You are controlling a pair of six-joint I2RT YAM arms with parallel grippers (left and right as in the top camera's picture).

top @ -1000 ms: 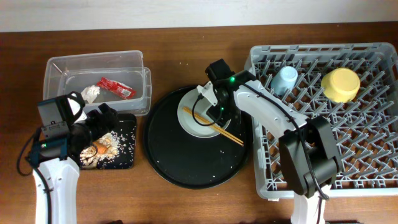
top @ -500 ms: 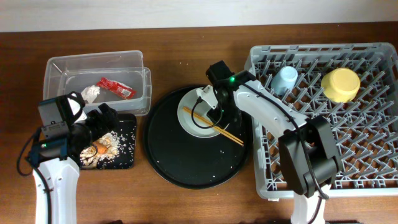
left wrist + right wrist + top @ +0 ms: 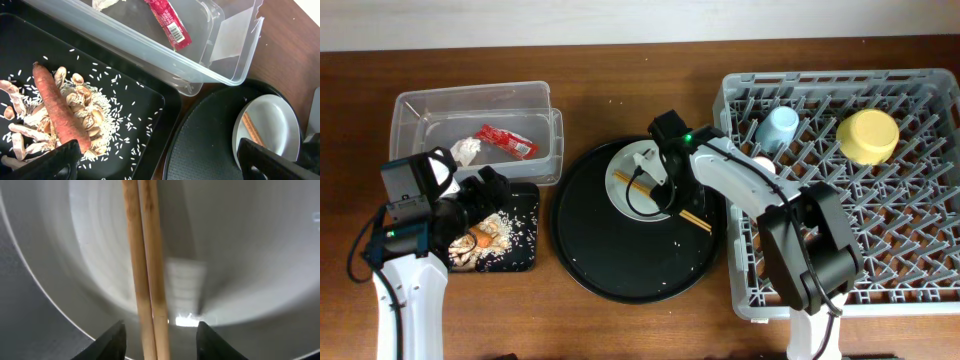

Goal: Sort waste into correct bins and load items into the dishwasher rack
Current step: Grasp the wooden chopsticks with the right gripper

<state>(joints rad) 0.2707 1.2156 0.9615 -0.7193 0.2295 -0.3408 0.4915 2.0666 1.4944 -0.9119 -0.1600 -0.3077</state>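
While the chopsticks (image 3: 146,255) lie side by side on the plate (image 3: 240,250), the right gripper (image 3: 159,330) hangs just over that plate, fingers (image 3: 112,341) parted either side of them, gripping nothing. Left of the plate, the left gripper (image 3: 160,162) gapes wide, empty, above the carrot (image 3: 57,107).

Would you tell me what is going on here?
The right gripper, fingers open, straddles the wooden chopsticks on the pale grey plate. The left gripper hovers open over the black tray of carrot and scraps. Red wrapper and tissue lie in the clear tub; light blue cup and yellow bowl sit in the rack.
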